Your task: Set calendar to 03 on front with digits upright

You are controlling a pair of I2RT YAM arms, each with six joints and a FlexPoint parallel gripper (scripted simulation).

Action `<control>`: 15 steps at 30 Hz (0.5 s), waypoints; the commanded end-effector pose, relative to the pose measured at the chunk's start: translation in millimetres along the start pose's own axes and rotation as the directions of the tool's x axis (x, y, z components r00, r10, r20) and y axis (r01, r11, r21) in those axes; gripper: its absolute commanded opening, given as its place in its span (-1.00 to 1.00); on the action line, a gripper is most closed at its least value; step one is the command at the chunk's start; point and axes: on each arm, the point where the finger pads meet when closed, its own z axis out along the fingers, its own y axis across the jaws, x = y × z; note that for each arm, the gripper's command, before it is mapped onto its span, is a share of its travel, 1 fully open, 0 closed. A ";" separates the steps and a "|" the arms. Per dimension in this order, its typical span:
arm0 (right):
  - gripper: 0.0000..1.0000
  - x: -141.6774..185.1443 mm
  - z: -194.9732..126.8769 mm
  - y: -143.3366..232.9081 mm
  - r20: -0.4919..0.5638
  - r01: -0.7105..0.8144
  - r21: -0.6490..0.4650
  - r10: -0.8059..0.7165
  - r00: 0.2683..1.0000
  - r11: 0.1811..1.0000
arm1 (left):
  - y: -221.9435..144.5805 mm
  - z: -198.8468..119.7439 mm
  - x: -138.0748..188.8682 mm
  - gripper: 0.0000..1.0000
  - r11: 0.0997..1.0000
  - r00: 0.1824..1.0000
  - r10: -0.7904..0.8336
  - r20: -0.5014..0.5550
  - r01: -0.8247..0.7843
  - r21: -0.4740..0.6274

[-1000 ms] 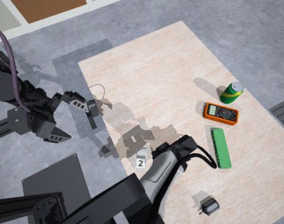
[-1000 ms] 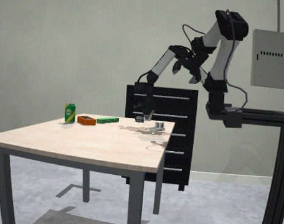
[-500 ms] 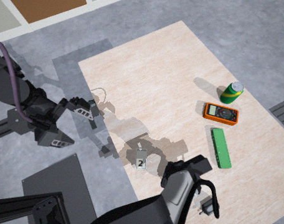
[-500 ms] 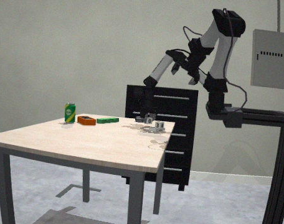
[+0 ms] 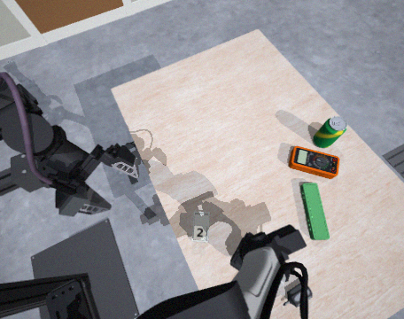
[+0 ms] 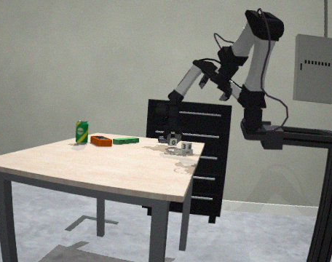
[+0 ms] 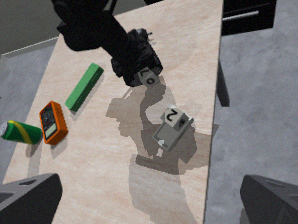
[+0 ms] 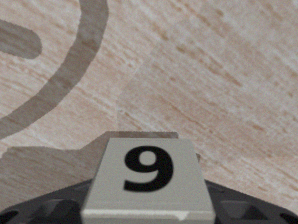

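Left gripper (image 5: 122, 190) (image 6: 213, 92) (image 7: 151, 187), fingers wide apart, above the table (image 5: 211, 111) (image 6: 82, 160) (image 7: 115, 165) (image 8: 225, 50). Ahead of the gap lies the tray (image 5: 202, 219) (image 6: 184, 152) (image 7: 172, 137); a cube (image 5: 199, 233) (image 6: 186, 146) (image 7: 172, 116), 2 uppermost, occupies its end farther from the tool. Beyond, the right gripper (image 5: 242, 254) (image 6: 172, 135) (image 7: 150, 78) (image 8: 148, 186) grips the second cube (image 6: 172, 142) (image 7: 148, 77) (image 8: 150, 175), a 0 visible. Ahead of the left-hand finger: multimeter (image 5: 317, 162) (image 6: 101, 141) (image 7: 53, 123), with the can (image 5: 330, 133) (image 6: 81, 132) (image 7: 21, 132) farther outward and the green block (image 5: 315, 212) (image 6: 126, 140) (image 7: 85, 86) farther ahead. Far ahead of the right-hand finger: a cabinet (image 6: 210, 125) (image 7: 245, 20).

The cube (image 5: 200, 232) (image 6: 186, 146) (image 7: 175, 117) in the tray near the worktop's edge shows 2 on its top and 3 on one side; the other cube (image 6: 172, 142) (image 7: 148, 77) (image 8: 148, 172) carries 0 and 9.
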 end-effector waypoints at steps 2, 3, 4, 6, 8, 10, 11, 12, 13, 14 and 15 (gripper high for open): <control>-0.38 -1.0 1.0 9.4 0.008 -0.009 -0.004 0.009 1.000 1.000 | 11.6 -1.8 -18.9 1.00 1.000 0.998 0.000 0.057 0.001 -0.019; -0.38 -0.4 1.9 9.6 0.003 -0.006 0.002 0.006 1.000 1.000 | 11.6 -1.8 -18.9 1.00 1.000 0.998 0.000 0.057 0.001 -0.019; -0.38 -0.9 3.8 10.7 0.002 -0.006 0.004 0.006 1.000 1.000 | 11.6 -1.8 -18.9 1.00 1.000 0.998 0.000 0.057 0.001 -0.019; -0.38 -0.9 3.8 10.7 0.002 -0.006 0.004 0.006 1.000 1.000 | 11.6 -1.8 -18.9 1.00 1.000 0.998 0.000 0.057 0.001 -0.019; -0.38 -6.3 -3.0 14.8 0.016 -0.010 -0.017 0.010 1.000 1.000 | 11.7 -1.8 -19.1 1.00 1.000 0.998 0.000 0.057 0.001 -0.019; -0.38 -7.3 7.1 14.9 0.015 -0.009 -0.015 0.009 1.000 1.000 | 11.7 -1.8 -19.1 1.00 1.000 0.998 -0.001 0.057 0.002 -0.019; -0.38 -8.0 12.4 13.8 0.015 -0.009 -0.015 0.009 1.000 1.000 | 11.7 -1.8 -19.1 1.00 1.000 0.998 -0.001 0.057 0.003 -0.019; -0.38 -6.6 16.8 10.8 0.012 -0.008 -0.011 0.008 1.000 1.000 | 11.7 -1.8 -19.1 1.00 1.000 0.998 -0.001 0.057 0.003 -0.019; -0.16 -5.8 10.5 11.2 0.017 -0.009 -0.018 0.010 1.000 1.000 | 11.7 -1.8 -19.1 1.00 1.000 0.998 -0.001 0.057 0.003 -0.019; 0.07 -4.4 3.7 10.7 0.018 -0.010 -0.020 0.010 1.000 1.000 | 11.7 -1.8 -19.1 1.00 1.000 0.998 -0.001 0.057 0.003 -0.019; 0.29 -3.6 -3.6 10.6 0.019 -0.010 -0.022 0.011 1.000 1.000 | 11.7 -1.8 -19.1 1.00 1.000 0.998 -0.001 0.057 0.003 -0.019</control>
